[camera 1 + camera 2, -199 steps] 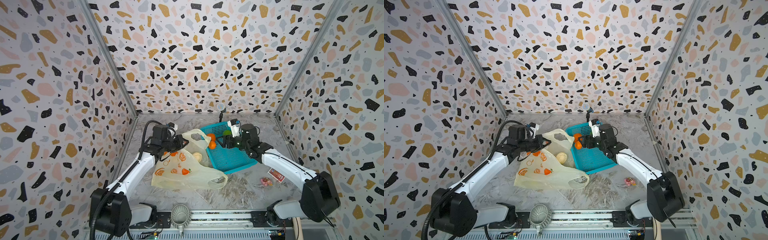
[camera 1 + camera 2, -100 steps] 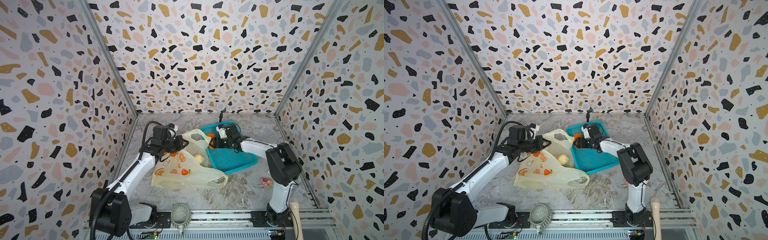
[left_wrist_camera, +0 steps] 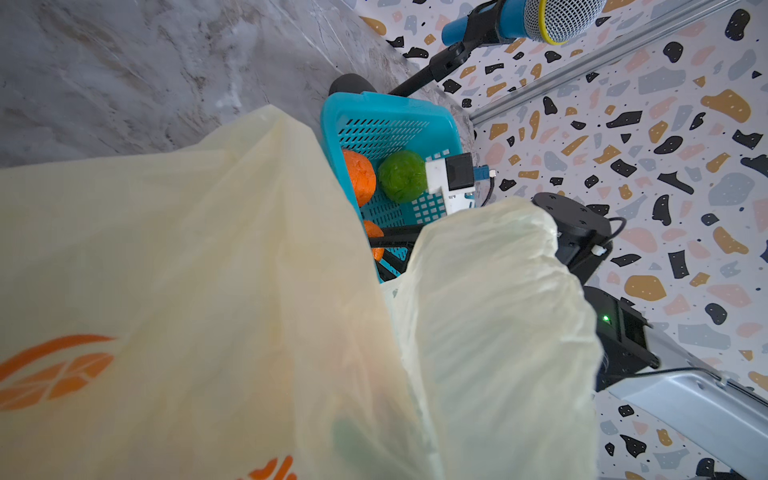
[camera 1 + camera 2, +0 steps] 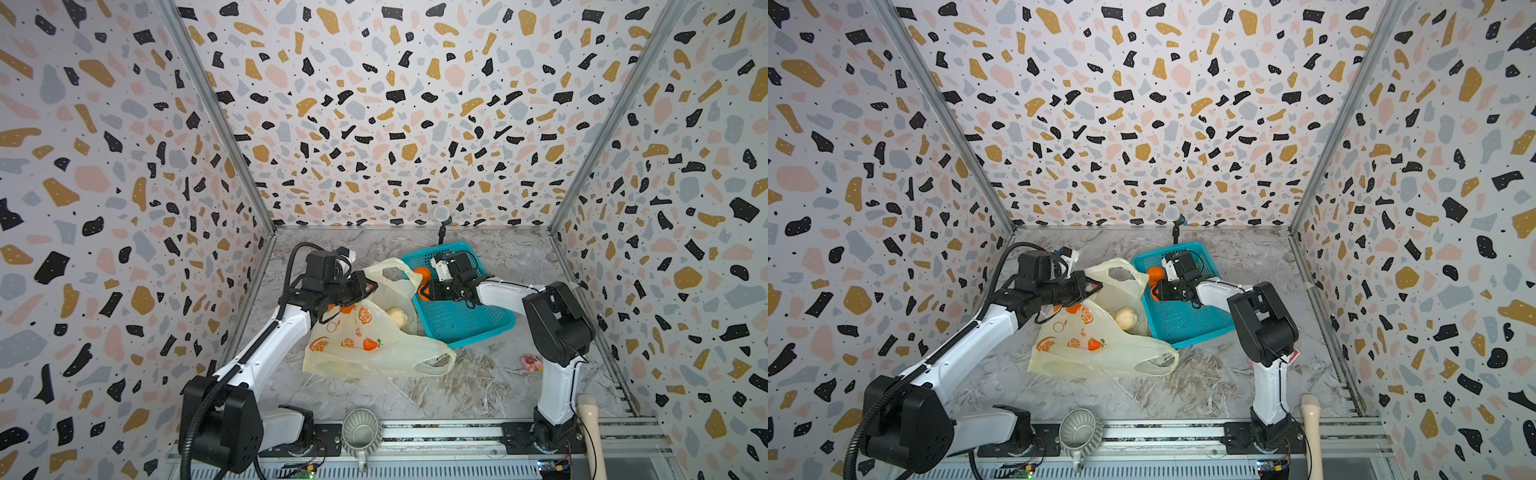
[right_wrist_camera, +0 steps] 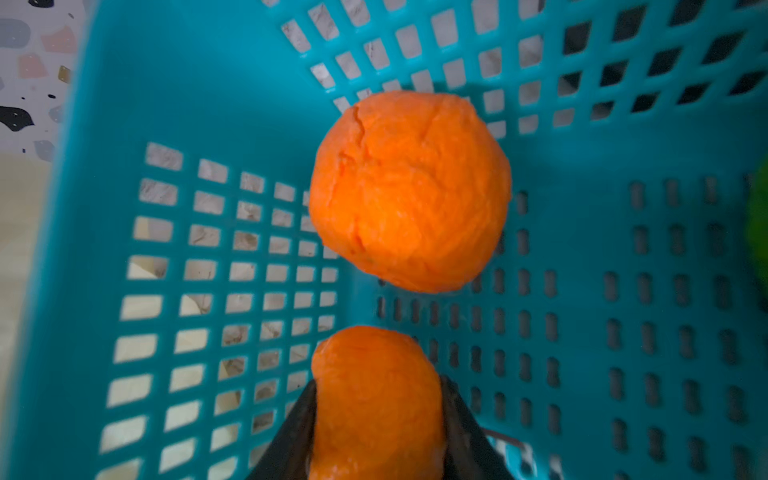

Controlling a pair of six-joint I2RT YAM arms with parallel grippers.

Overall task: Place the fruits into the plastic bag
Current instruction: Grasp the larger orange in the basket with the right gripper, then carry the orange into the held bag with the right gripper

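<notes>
Both top views: a second ago the right gripper (image 4: 426, 291) hung wide open over the teal basket (image 4: 478, 332). Now it's down at the basket's bag-side wall, closing on an orange (image 4: 421, 296), and the arm has folded up much closer to the basket. The left gripper (image 4: 368, 286) hasn't budged. It's pinched shut on the rim of the plastic bag (image 4: 374, 336), which lies right against the basket with its mouth held up facing it. A pale fruit (image 4: 398, 316) already sits in the bag, just beside the basket.

Left wrist view: the bag (image 3: 208, 291) fills most of the frame. Past it, in the basket (image 3: 374, 108), a second orange (image 3: 358, 183) and a green fruit (image 3: 402, 176) sit side by side, with a clear gap between them. The first orange (image 3: 372, 229) just peeks out with a dark finger across it.

Right wrist view: this is the useful one. Both fingers (image 5: 299, 424) are pressed against the sides of the orange (image 5: 374, 395), so I'd call that a grip. Can't tell if it's off the basket floor yet. The second orange (image 5: 409, 191) sits apart, deeper in the basket.

My read: the pick is made. What's left is lifting it over the basket wall into the open bag mouth, then the two fruits still in the basket.
</notes>
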